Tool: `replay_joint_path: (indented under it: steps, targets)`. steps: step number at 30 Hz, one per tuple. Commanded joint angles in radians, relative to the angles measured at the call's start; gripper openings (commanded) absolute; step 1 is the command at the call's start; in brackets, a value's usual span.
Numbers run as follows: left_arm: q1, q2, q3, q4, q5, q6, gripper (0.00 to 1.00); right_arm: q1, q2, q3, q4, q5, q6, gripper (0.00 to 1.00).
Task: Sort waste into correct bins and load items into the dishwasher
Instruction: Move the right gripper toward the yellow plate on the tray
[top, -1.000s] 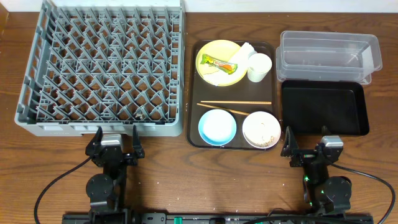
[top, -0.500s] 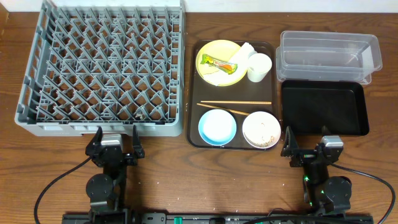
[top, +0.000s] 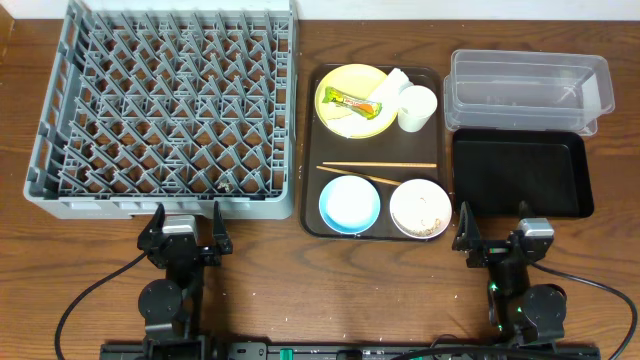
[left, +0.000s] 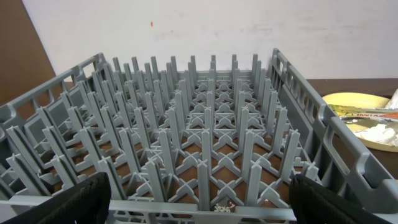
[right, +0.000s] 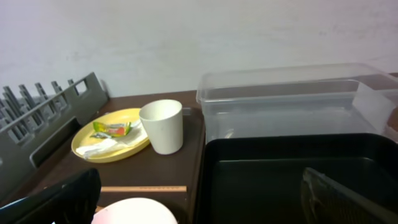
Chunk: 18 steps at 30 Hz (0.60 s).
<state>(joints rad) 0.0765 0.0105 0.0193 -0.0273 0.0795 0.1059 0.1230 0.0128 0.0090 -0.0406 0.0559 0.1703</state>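
Overhead, the large square grey plastic dish rack (top: 165, 110) with its grid of upright pegs lies straight ahead of the left gripper (top: 186, 220), and nothing has been loaded into it yet; the flat brown serving tray (top: 380, 150) sits just right of the rack, between the two arms but closer to the right gripper (top: 492, 232); that is what the first pick turns on, so I would expect the right arm to reach forward and to its left. Both grippers hover above the near table edge with jaws spread wide and nothing between them. Ahead of the right one lies the shallow matte black rectangular tray (top: 520, 175), and touching its far side the clear, glossy rectangular plastic tub (top: 525, 90). On the brown tray: a round yellow plate (top: 350, 78) at the far end; a smooth light blue bowl (top: 349, 203) and a white bowl (top: 420, 208) side by side at the near end, the white one speckled inside, probably with food scraps; a small white cup (top: 417, 107) upright beside the plate; thin wooden chopsticks (top: 378, 166) lying crosswise, long axis left to right; a shiny green-yellow snack wrapper (top: 352, 101) on the plate; crumpled white paper napkins (top: 392, 85) against its right rim.
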Motion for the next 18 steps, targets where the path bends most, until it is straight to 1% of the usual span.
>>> replay_joint_path:
  steps: [1, 3, 5, 6, 8, 13, 18]
  targets:
    - [-0.004, -0.006, -0.015, -0.036, 0.018, 0.006, 0.93, 0.000, -0.006, -0.003, 0.004, 0.032, -0.018, 0.99]
    - [-0.004, -0.006, -0.015, -0.036, 0.018, 0.006, 0.93, 0.000, -0.006, -0.003, 0.015, 0.000, 0.003, 0.99]
    - [-0.004, -0.006, -0.015, -0.036, 0.018, 0.006, 0.93, 0.000, -0.006, -0.003, 0.070, -0.103, 0.019, 0.99]
    - [-0.004, -0.006, -0.015, -0.036, 0.018, 0.006, 0.93, 0.000, -0.006, 0.000, 0.079, -0.116, 0.016, 0.99]
    - [-0.004, -0.006, -0.015, -0.036, 0.018, 0.006, 0.93, 0.000, -0.006, 0.016, 0.076, -0.116, 0.011, 0.99]
    - [-0.004, -0.006, -0.015, -0.036, 0.018, 0.006, 0.93, 0.000, -0.003, 0.083, 0.068, -0.116, -0.065, 0.99]
    - [-0.004, -0.006, -0.015, -0.036, 0.018, 0.006, 0.93, 0.000, 0.048, 0.214, 0.004, -0.145, -0.079, 0.99]
